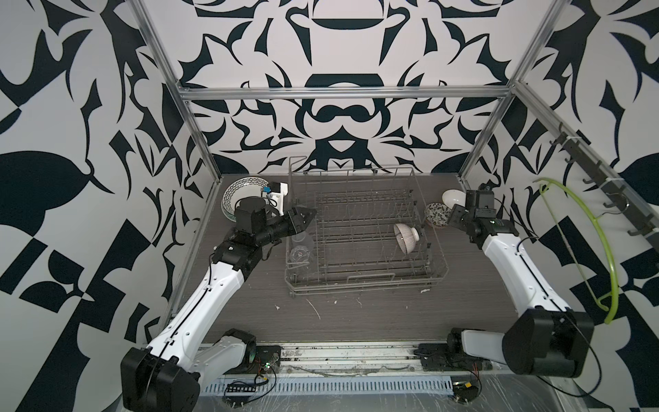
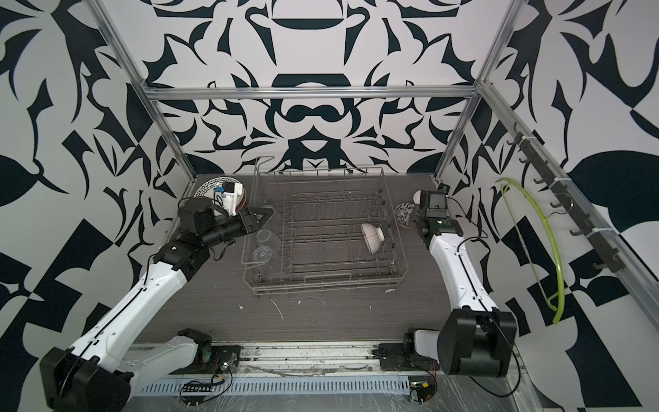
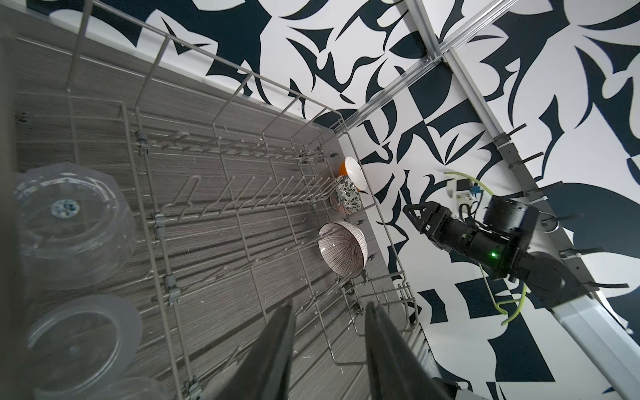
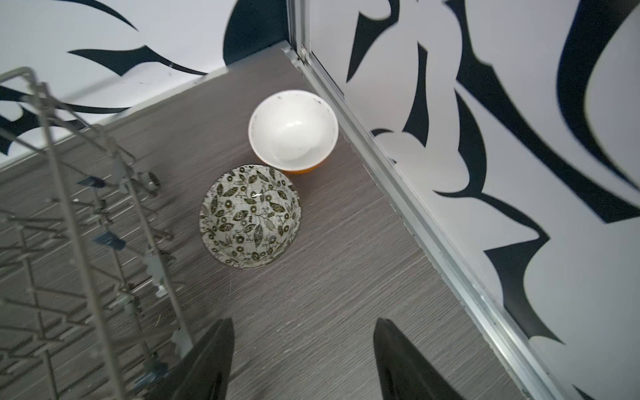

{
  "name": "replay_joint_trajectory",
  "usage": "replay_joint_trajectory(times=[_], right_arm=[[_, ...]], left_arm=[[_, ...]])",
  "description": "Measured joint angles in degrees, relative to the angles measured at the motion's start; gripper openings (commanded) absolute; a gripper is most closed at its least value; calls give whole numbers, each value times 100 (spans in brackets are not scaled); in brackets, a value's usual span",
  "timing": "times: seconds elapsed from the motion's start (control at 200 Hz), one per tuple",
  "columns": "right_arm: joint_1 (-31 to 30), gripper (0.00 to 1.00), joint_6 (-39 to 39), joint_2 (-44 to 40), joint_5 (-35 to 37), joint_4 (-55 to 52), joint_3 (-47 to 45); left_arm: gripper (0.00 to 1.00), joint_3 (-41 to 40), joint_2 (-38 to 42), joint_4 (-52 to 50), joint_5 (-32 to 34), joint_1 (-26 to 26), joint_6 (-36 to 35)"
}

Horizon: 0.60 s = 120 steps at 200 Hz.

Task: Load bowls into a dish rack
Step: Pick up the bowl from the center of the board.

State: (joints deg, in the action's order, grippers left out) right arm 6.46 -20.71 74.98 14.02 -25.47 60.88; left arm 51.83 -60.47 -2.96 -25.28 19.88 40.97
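**One racked, two out**

Left gripper gapes empty at the dish rack left wall; striped bowl leans inside. Right wrist view alone shows bare table between the spread, empty right gripper and floral bowl, orange bowl just beyond.

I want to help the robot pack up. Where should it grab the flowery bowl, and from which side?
Take the flowery bowl by its rim, right pincer coming from above, straddling the edge. It stands mouth-up on the table, so the rim is free. Probably pick the edge away from the white bowl beside it.
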Motion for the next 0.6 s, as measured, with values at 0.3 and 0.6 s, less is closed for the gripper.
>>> replay_joint_trajectory(times=[0.3, 0.6], right_arm=[[608, 58, -330, 1097, -1067, 459, 22], [874, 50, -461, 2179, -1580, 750, 616]], left_arm=[[40, -452, 393, 90, 629, 284, 299], [41, -472, 562, -44, 909, 343, 243]])
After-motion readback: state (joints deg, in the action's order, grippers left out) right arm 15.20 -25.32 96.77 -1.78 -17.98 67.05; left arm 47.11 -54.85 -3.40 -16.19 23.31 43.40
